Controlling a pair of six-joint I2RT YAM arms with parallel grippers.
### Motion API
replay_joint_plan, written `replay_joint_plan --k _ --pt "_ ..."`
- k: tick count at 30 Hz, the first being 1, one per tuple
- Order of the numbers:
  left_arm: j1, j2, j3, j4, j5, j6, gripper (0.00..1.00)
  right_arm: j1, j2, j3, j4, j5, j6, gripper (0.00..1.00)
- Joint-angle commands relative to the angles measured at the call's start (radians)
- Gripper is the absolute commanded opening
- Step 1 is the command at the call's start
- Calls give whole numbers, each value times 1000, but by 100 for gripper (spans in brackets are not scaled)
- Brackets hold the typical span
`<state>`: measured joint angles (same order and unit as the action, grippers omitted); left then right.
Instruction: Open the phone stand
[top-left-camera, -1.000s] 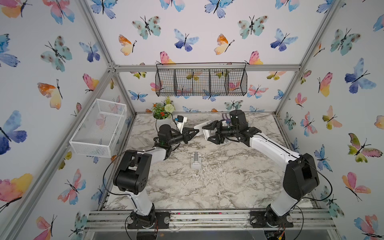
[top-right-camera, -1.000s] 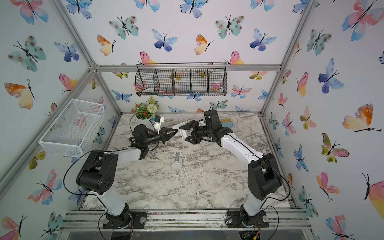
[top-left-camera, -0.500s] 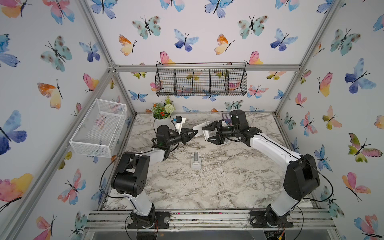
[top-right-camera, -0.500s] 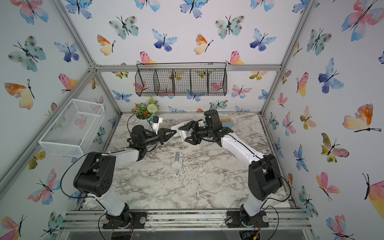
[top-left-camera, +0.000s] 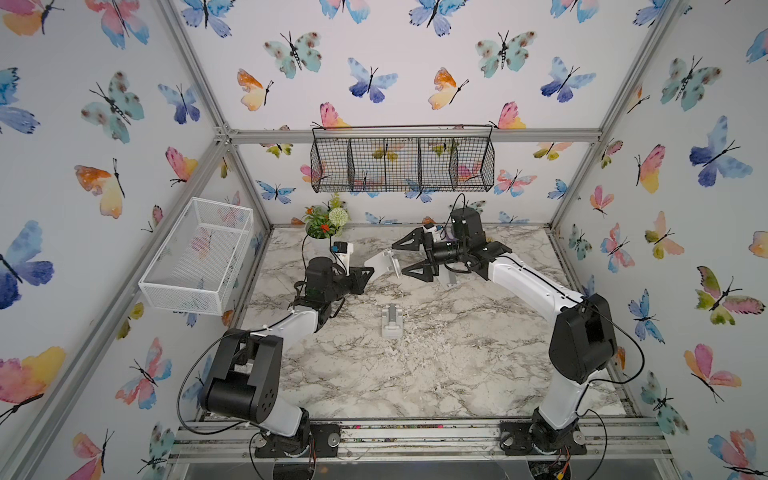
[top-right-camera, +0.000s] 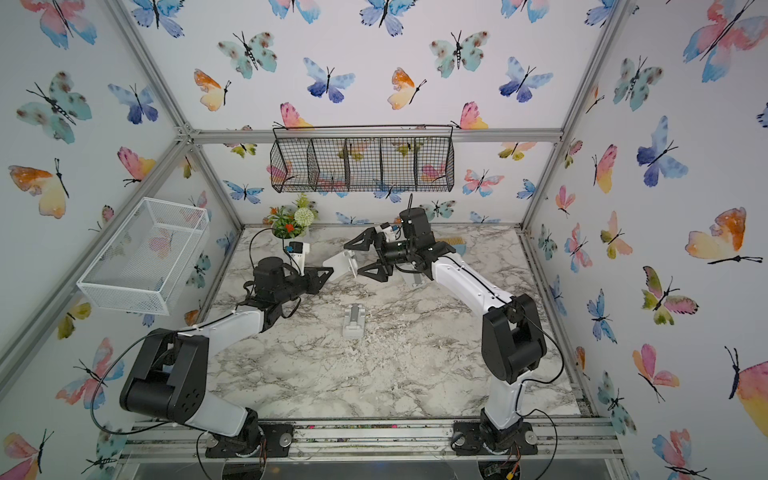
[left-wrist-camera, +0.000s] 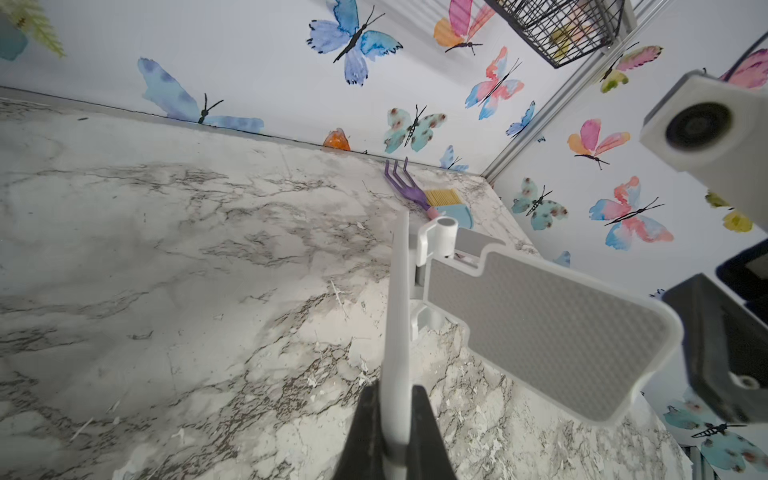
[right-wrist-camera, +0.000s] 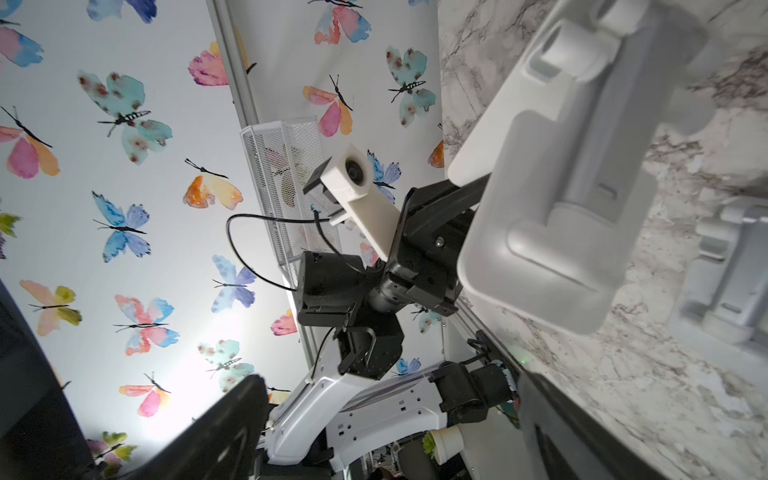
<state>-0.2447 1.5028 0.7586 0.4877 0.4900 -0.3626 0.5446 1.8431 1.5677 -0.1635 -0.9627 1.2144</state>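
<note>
Two grippers meet above the far half of the marble table (top-left-camera: 457, 374). On the left, the left gripper (top-left-camera: 371, 272) has its fingers (left-wrist-camera: 365, 419) pressed together on the thin edge of one plate of the white phone stand (top-left-camera: 380, 262), as it did a second ago. On the right, the right gripper (top-left-camera: 399, 260) has its jaws spread wide, one finger on the far side and one on the near side of the stand's right end. Whether either finger touches the stand cannot be told. A second ago these jaws stood narrower and closer about the stand.

The phone stand hangs in the air between the two grippers, clear of the table, a little further left than in the earlier frames. In the left wrist view the pinched plate appears edge-on. The second plate (left-wrist-camera: 540, 332), faced with a grey textured pad, is swung out from the hinge (left-wrist-camera: 440, 241) at a wide angle.

A folded stand (top-left-camera: 392, 321) lies flat on the table nearer than the grippers, where it lay before. A purple hand rake (left-wrist-camera: 405, 187) and a blue brush (left-wrist-camera: 453, 208) lie just beside each other at the table's far right. A potted plant (top-left-camera: 326, 220) stands at the far left. A black wire basket (top-left-camera: 402, 164) hangs on the far wall, and a white mesh basket (top-left-camera: 199, 253) on the left wall.
</note>
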Motion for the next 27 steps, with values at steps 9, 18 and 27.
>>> replay_joint_plan --k 9,18,27 --pt "-29 -101 70 -211 -61 186 0 8 90 331 -602 382 -593 98" --pt "-118 -143 69 -328 -203 357 0 35 111 403 -710 516 -706 92" --pt "-193 -184 44 -340 -309 406 0 73 133 423 -765 596 -752 66"
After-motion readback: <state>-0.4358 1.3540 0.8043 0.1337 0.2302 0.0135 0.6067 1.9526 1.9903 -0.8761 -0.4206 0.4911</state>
